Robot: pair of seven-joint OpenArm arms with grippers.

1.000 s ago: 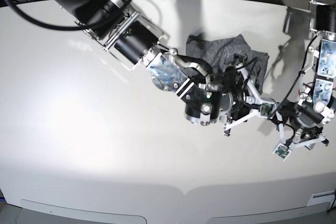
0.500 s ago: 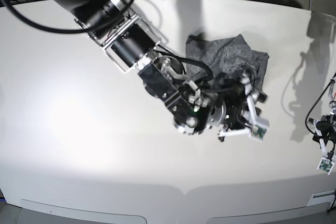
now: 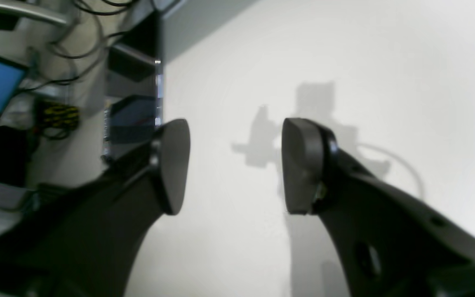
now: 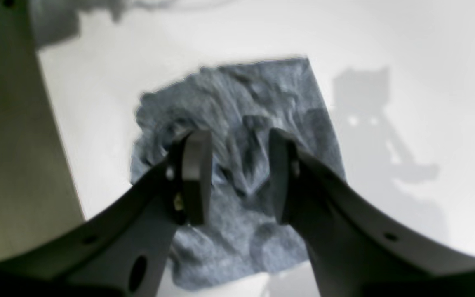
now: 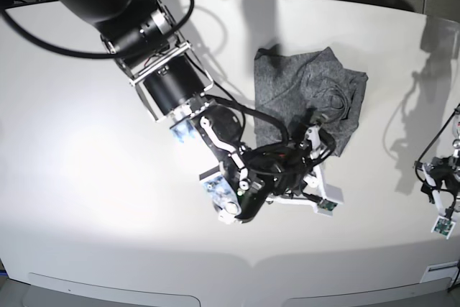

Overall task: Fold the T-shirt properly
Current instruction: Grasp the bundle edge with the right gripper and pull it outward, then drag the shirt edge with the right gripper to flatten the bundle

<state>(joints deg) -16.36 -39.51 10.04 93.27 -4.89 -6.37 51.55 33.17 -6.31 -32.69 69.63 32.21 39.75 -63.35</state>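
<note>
Heather-grey T-shirt (image 5: 310, 90) bunched in a creased heap on the white tabletop (image 5: 86, 177), toward its far edge, right of centre. Right gripper (image 4: 239, 177) poised over the near side of the heap, jaws parted at a moderate gap with nothing between them. Left gripper (image 3: 235, 165) at the tabletop's right edge, well apart from the cloth, jaws part open and empty

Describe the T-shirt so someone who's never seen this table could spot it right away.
On the white table, look right of centre toward the far edge. The T-shirt lies there as a rumpled, folded heather-grey bundle, the only cloth in view, just beyond the right gripper.
</note>
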